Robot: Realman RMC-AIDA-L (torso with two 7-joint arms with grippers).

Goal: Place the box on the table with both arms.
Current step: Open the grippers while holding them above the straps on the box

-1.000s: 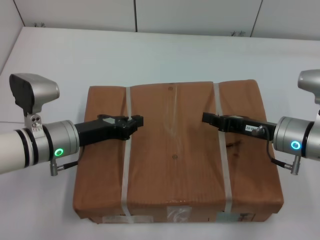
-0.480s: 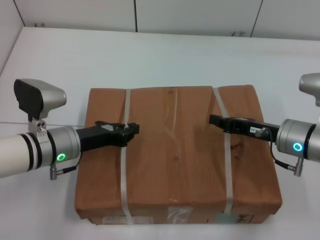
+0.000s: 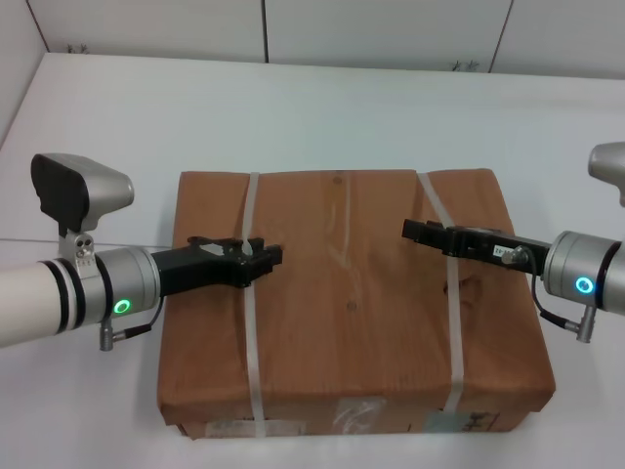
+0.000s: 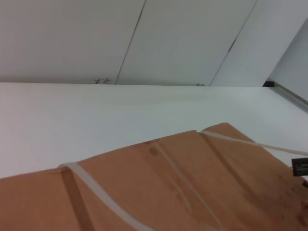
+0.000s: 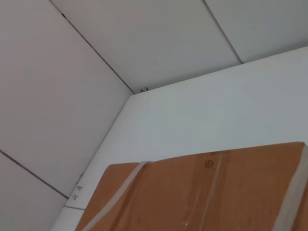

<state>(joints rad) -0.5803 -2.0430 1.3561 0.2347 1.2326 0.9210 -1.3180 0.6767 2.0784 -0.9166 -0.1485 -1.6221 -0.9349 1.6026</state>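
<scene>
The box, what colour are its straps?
Pale grey-white, two straps across the brown box; clearest in the head view.

Brown box [image 3: 352, 313], pale grey straps [image 3: 251, 322]; white table [image 3: 322, 107]; green ring lights [image 3: 121, 306].

The box [image 3: 352, 303] has its front labels in full above the head view's lower edge; each wrist view shows only 1 part of its top.

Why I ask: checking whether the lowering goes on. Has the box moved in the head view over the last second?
Yes. The box has shifted slightly right and toward the camera against the table's far edge.
</scene>
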